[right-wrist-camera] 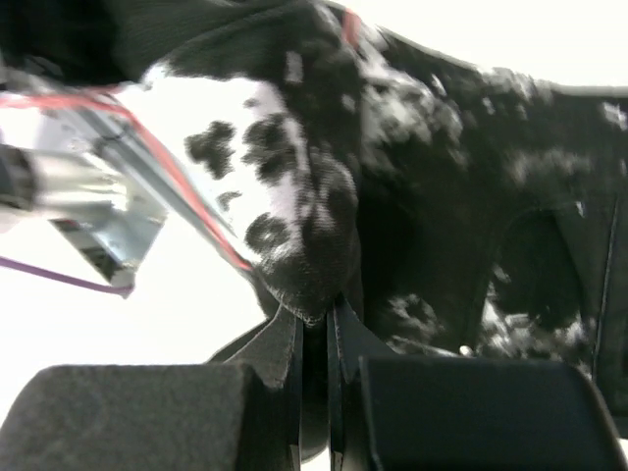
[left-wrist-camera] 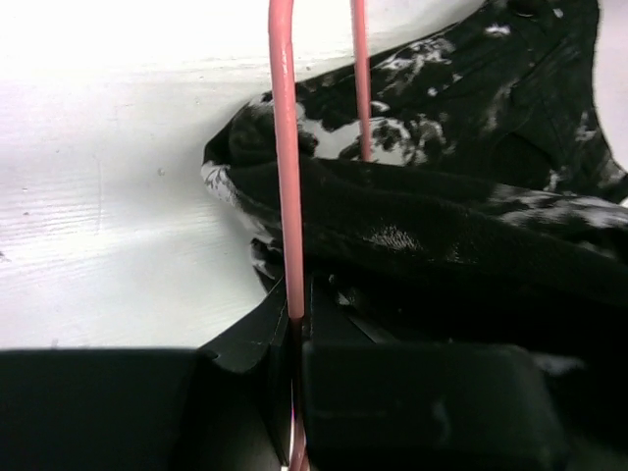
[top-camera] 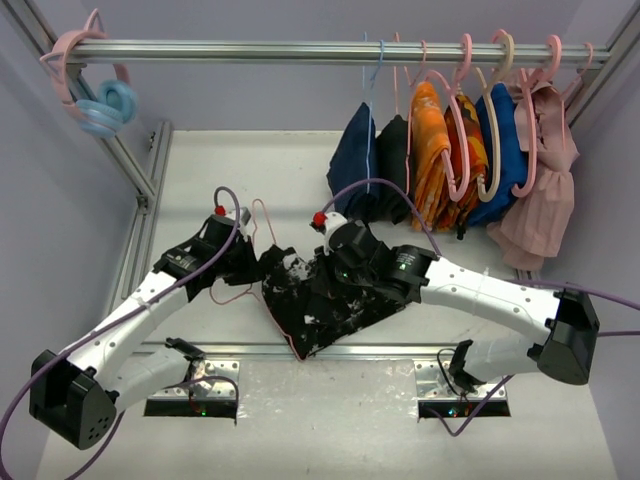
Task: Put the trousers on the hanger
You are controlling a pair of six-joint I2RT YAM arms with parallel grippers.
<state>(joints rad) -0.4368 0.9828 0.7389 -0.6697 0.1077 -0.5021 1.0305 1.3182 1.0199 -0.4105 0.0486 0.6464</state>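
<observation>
A white table (top-camera: pixel 230 170) fills the bottom of the cell, closed in by plain lilac walls (top-camera: pixel 50 220) on the left, back and right, under soft, even light that throws only faint shadows. An aluminium rail (top-camera: pixel 250 50) runs across above the table's far edge, carried by slanted aluminium struts (top-camera: pixel 125 160) at the far corners, and a flat aluminium bar (top-camera: pixel 400 350) crosses the table toward its near edge. At the rail's left end hang pale pink cat-ear headphones with light blue ear cushions (top-camera: pixel 108 105) — at its right end, a close row of garments (top-camera: pixel 505 150) in navy, black, orange, blue and dusty pink
</observation>
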